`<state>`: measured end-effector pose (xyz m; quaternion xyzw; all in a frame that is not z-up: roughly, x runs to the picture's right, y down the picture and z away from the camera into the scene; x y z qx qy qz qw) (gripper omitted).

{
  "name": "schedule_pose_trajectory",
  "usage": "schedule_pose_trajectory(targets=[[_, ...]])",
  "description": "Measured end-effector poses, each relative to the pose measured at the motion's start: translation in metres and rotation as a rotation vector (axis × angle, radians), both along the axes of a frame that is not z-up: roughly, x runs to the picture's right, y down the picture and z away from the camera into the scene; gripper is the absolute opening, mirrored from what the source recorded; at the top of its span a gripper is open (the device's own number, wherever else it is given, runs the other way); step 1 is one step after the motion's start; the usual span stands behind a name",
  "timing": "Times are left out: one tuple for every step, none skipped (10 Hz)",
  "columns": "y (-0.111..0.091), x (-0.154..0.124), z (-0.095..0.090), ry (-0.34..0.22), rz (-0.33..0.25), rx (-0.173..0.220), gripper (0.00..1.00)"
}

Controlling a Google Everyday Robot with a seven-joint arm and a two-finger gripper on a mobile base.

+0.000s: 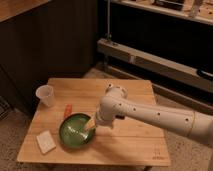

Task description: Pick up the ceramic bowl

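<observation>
The ceramic bowl [76, 131] is wide, shallow and glossy green. It sits on the wooden table [130, 142] at the front left. My white arm reaches in from the right. The gripper [91, 124] hangs down at the bowl's right rim, with its pale fingertips over the inside of the rim. The bowl rests flat on the table.
A small translucent white cup [46, 95] stands at the table's left edge. An orange object [67, 110] lies just behind the bowl. A white sponge-like block [45, 141] lies at the front left corner. Dark shelving and a metal rail stand behind the table.
</observation>
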<state>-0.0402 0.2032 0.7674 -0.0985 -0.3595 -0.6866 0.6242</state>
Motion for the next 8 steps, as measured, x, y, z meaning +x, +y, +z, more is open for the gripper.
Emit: schedule_pose_trajectory(targets=[[0.001,0.001,0.002,-0.013,0.011,0.006,0.80],[0.003,-0.002,0.004,-0.027,0.017,0.008,0.80],[0.005,-0.005,0.009,-0.035,0.024,0.006,0.80],[0.008,-0.008,0.015,-0.043,0.035,-0.002,0.80],[0.011,-0.009,0.019,-0.048,0.046,-0.008,0.80],[0.014,-0.012,0.026,-0.056,0.061,-0.016,0.80],[0.017,-0.021,0.036,-0.065,0.063,-0.026,0.80],[0.019,-0.029,0.044,-0.068,0.060,-0.033,0.80]])
